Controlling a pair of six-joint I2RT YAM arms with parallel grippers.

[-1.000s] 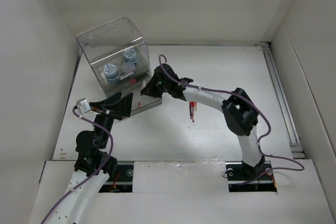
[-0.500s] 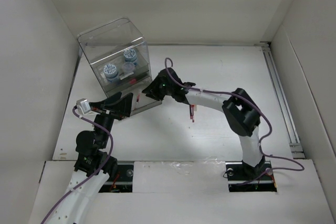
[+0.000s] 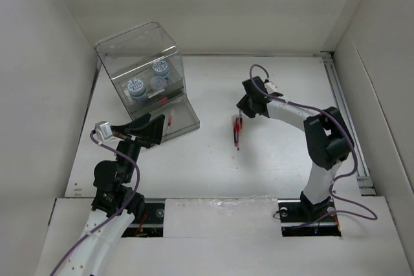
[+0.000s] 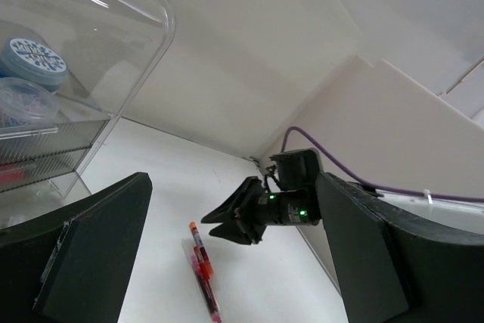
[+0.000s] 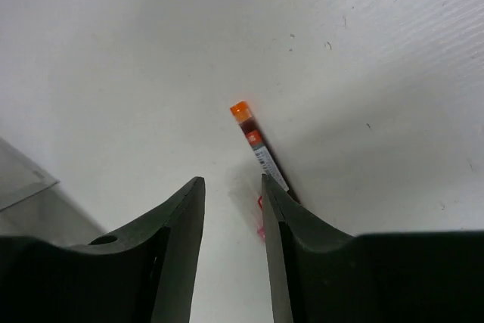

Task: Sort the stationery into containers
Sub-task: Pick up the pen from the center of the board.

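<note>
**A:** From above, where does the stationery lie?

**B:** A small bunch of red pens [image 3: 237, 132] rests on the white counter [image 3: 284, 82], near the middle of the frame. The clear organiser box [image 3: 145, 56] stands at upper left with blue-and-white rolls [image 3: 136, 87] inside. A single pen [image 3: 169, 123] shows at the box's low front edge.

**A:** And the arms?

**B:** The right tool [image 3: 241, 111] is at the upper end of the bunch. The left tool [image 3: 158, 130] sits just beside the box's front, at its lower left.

**A:** What does the left wrist show?

**B:** Its dark fingers [image 4: 91, 255] stand wide at the two lower corners with nothing between them. The box fills the upper left. The pens lie at bottom centre, and the right tool is just above them in the frame.

**A:** And the right wrist?

**B:** Two fingers [image 5: 166, 247] rise from the bottom edge with a narrow gap, gripping nothing. A pen with an orange end [image 5: 261, 153] lies on the counter beyond them, and its lower part is hidden behind the right-hand finger. A corner of the box shows at the left edge.
</note>
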